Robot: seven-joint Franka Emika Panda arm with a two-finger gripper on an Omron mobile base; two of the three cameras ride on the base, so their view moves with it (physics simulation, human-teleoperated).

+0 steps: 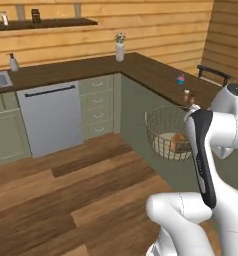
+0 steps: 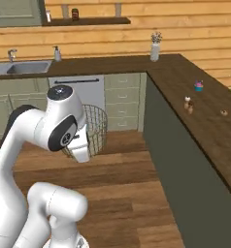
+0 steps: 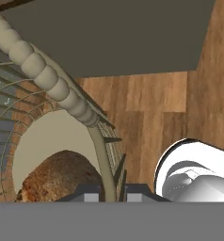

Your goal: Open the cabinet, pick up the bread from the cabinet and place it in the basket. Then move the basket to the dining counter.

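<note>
A: With its jaws clamped on the rim, the gripper carries the round grey wire-mesh basket, the golden-brown loaf inside, above the wooden floor.

B: Best kept level while nearing the long dark-brown dining surface.

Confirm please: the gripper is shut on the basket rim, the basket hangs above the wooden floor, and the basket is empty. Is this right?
One thing is wrong: the basket is not empty. The hand view shows the bread lying on its base. The gripper is indeed shut on the rim, above the wooden floor.
</note>
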